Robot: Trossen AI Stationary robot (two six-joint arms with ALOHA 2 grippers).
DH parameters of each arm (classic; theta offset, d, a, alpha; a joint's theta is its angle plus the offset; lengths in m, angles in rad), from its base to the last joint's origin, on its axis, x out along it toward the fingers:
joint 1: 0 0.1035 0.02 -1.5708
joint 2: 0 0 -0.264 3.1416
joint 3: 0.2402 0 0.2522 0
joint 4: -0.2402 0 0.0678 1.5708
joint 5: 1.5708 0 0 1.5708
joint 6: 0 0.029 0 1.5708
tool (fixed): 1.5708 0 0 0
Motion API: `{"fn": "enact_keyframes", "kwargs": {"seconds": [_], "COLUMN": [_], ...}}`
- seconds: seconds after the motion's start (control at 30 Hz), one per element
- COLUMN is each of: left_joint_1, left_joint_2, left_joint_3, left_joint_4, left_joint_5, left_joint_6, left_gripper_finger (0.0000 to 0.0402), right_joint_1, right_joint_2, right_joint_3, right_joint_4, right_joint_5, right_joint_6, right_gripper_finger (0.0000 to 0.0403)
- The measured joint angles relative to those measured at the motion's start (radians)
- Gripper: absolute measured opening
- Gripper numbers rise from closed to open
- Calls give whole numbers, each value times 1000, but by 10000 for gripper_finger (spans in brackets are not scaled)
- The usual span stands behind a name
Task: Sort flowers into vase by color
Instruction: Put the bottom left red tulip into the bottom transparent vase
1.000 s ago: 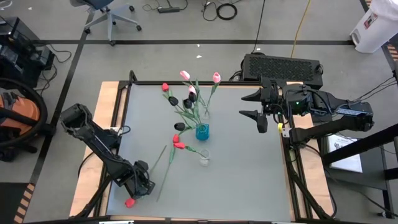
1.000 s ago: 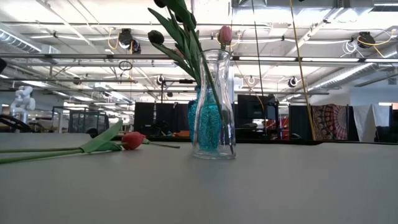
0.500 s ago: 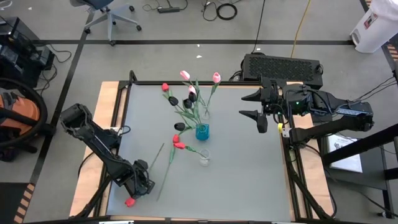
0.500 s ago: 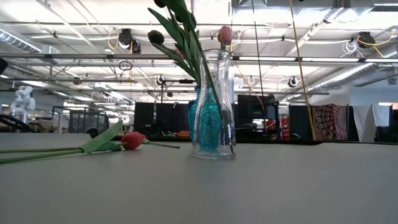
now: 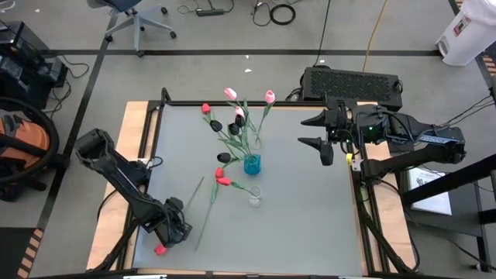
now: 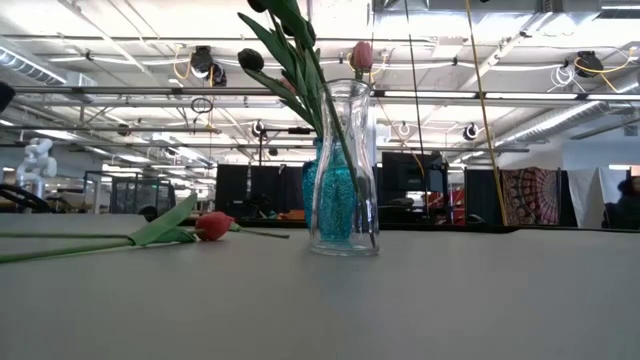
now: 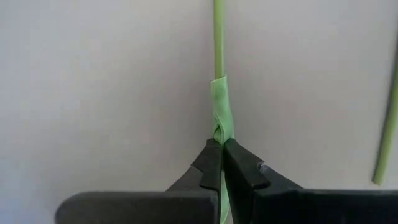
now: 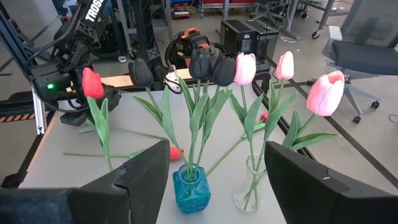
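Observation:
My left gripper (image 5: 176, 231) is low over the table's near left corner, shut on a red-headed tulip (image 5: 160, 249) whose green stem (image 7: 218, 43) runs away from the fingers. My right gripper (image 5: 319, 133) hovers open by the table's far right edge, facing the vases. A blue vase (image 5: 252, 164) holds black tulips (image 8: 203, 62). Behind it, a clear vase (image 8: 249, 194) holds pink tulips (image 8: 328, 92). A nearer clear vase (image 6: 345, 165) holds a red tulip (image 8: 91, 83). Another red tulip (image 6: 213, 225) lies flat on the table. My left gripper pinches the tulip between its two fingertips (image 7: 211, 163) at the stem where a folded green leaf (image 7: 221, 115) wraps it. The fingers point down across the stem, coming from above. The red head sits beside the gripper in the high view. Whether the flower is lifted clear does not show.
A loose green stem (image 5: 203, 219) lies on the table between my left gripper and the vases, and shows at the edge of the left wrist view (image 7: 387, 124). The table's right half (image 5: 310, 209) is bare grey surface. A black frame rail (image 5: 232, 104) runs along the far edge.

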Motion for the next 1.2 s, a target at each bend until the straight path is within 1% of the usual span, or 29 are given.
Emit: {"fn": "enact_keyframes", "kwargs": {"seconds": [0.17,0.5,0.8,1.0,1.2], "left_joint_1": [0,0,0,0,1], "left_joint_2": [-25,-134,-199,-231,-238], "left_joint_3": [66,178,308,383,458], "left_joint_4": [-128,-332,-560,-643,-740], "left_joint_5": [-5,-89,-107,-141,-163], "left_joint_6": [1,-23,-27,-27,-26], "left_gripper_finger": [11,11,11,11,11], "right_joint_1": [0,0,0,0,0], "right_joint_2": [0,0,0,0,0], "right_joint_3": [0,0,0,0,0], "right_joint_4": [0,0,0,0,0], "right_joint_5": [0,0,0,0,0], "right_joint_6": [0,0,0,0,0], "right_gripper_finger": [254,254,254,254,254]}}
